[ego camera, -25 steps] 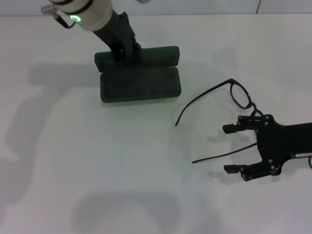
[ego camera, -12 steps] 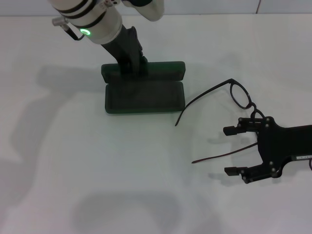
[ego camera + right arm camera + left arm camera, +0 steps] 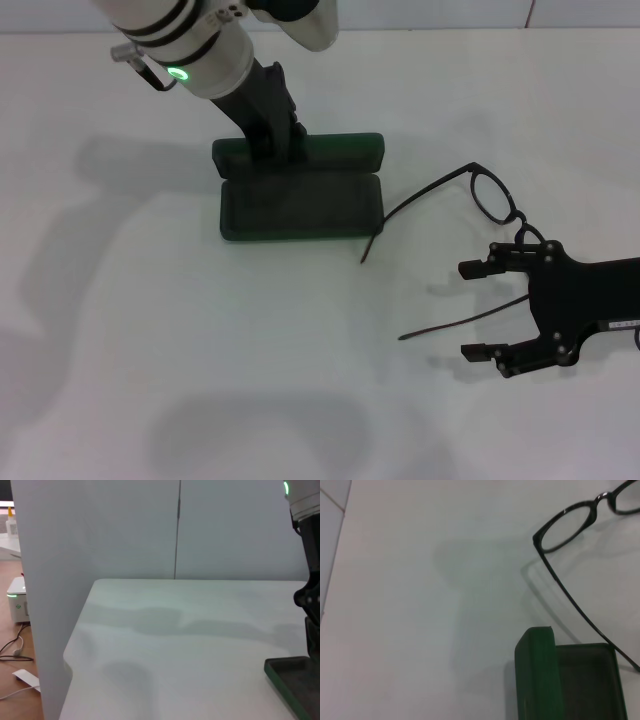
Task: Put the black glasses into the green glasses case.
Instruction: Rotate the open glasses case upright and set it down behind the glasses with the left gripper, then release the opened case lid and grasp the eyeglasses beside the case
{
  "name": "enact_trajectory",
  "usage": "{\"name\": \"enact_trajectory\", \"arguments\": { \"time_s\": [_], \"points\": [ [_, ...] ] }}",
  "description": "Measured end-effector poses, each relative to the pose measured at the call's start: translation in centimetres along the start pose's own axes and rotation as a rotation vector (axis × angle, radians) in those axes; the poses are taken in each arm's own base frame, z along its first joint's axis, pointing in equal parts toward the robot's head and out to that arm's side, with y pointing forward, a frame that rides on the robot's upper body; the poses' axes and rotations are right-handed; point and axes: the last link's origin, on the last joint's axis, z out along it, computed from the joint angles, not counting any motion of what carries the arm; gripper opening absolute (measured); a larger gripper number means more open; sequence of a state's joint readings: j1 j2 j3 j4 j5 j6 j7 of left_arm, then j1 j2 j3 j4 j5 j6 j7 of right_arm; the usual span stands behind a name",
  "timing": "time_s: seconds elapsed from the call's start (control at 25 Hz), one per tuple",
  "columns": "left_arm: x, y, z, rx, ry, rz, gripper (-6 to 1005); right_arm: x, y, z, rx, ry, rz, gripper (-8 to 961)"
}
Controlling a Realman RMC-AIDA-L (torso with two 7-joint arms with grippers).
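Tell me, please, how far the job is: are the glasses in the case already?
Not yet. Done: the case lies open on the table, with the left claw at its lid. In hand: the right claw is open beside the glasses, one temple arm between its fingers, nothing gripped. Left: grasp the glasses and carry them into the case.

Dark green glasses case [image 3: 300, 195] with a charcoal, felt-like interior; thin black glasses [image 3: 470, 215] with clear lenses; a plain white table [image 3: 200, 380]; black right gripper [image 3: 478, 308]; white left arm [image 3: 190, 45] showing a green light.
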State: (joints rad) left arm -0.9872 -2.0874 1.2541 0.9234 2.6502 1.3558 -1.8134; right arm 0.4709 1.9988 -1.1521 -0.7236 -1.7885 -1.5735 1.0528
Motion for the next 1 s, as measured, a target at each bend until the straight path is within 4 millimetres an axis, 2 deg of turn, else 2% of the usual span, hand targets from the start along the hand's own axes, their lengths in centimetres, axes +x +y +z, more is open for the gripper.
{"name": "enact_trajectory", "arguments": {
  "time_s": [0.2, 0.44, 0.6, 0.64, 0.84, 1.0],
  "points": [
    [-0.2, 0.1, 0.2, 0.017, 0.019, 0.000, 197, 0.0, 0.0, 0.0, 0.000, 0.000, 0.001, 852],
    [0.1, 0.3, 0.3, 0.015, 0.058, -0.019, 382, 0.1, 0.0, -0.2, 0.004, 0.001, 0.003, 852],
    [-0.2, 0.0, -0.6, -0.006, 0.160, -0.118, 578, 0.2, 0.0, -0.4, 0.009, 0.001, 0.005, 851],
    [-0.7, 0.1, -1.1, -0.021, 0.204, -0.167, 627, 0.1, 0.0, -0.4, 0.010, 0.000, 0.005, 851],
    [-5.1, 0.6, -3.2, -0.061, 0.419, -0.421, 640, 0.0, -0.3, -0.8, 0.028, -0.007, 0.006, 851],
    [-10.0, 3.0, -3.9, -0.066, 0.522, -0.567, 659, 0.1, -0.6, -1.4, 0.053, -0.010, 0.020, 851]
  ]
}}
